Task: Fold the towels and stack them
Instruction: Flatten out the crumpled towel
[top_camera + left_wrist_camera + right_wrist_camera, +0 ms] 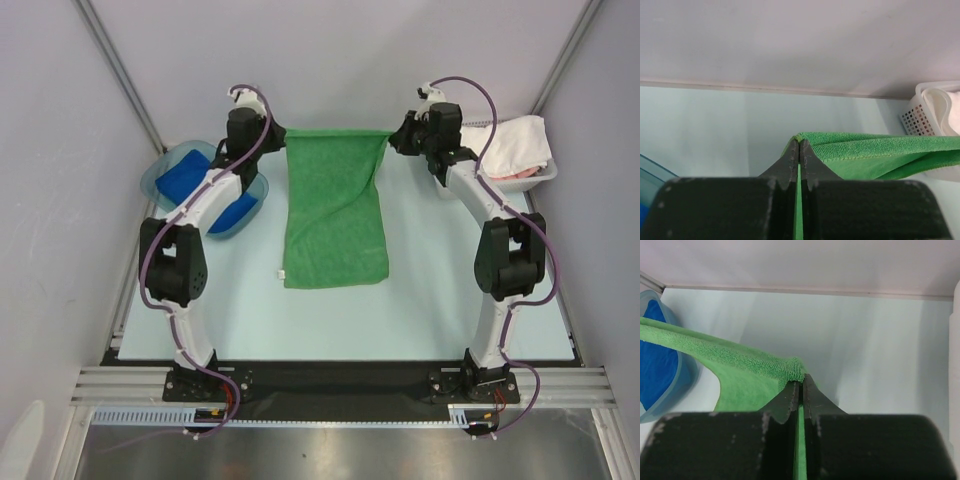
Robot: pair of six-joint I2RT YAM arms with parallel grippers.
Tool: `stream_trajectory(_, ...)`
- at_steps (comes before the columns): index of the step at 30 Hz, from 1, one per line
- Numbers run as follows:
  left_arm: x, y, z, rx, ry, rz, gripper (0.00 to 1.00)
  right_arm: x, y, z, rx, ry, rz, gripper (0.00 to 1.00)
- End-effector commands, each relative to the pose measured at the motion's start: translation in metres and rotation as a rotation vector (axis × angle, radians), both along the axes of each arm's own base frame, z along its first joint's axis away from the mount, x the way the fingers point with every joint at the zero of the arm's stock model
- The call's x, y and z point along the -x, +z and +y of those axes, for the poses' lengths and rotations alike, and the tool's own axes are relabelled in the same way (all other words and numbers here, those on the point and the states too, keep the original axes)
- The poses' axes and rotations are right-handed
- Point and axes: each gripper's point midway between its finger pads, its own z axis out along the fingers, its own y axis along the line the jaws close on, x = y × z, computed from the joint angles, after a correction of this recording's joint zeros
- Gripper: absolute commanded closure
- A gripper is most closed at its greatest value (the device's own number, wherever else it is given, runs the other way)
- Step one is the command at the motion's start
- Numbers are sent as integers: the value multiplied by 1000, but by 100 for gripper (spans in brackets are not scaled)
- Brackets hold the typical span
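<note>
The green towel (pixel 335 205) hangs stretched between my two grippers at the far side of the table, its lower end lying on the table. My left gripper (pixel 281 139) is shut on its far left corner (pixel 805 136). My right gripper (pixel 395 137) is shut on its far right corner (pixel 792 371). The royal blue towel (pixel 184 176) lies crumpled in a clear blue tub (pixel 152 181) at the left, and it shows in the right wrist view (pixel 655 360). The dark purple towel is out of view.
A white basket (pixel 527 180) at the far right holds a white cloth (pixel 515 147) and a pinkish item (pixel 544 170); the basket also shows in the left wrist view (pixel 920 112). White walls close the table's far side and both sides.
</note>
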Motion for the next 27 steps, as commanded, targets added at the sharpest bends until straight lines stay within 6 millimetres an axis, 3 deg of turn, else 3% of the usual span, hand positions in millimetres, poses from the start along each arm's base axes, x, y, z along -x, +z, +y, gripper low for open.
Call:
stream_trajectory(1,1,58,53,-48,162,-113,100,-13,21,-26,3,-84,-48,99)
stream_trajectory(17,-9,50,74,-60,218,-71,100,-34,25,-33,88,-106,-108,98)
stream_trajectory(27,-3,49,72,-54,198,-60,100,-33,23,-35,238,-126,-134,98)
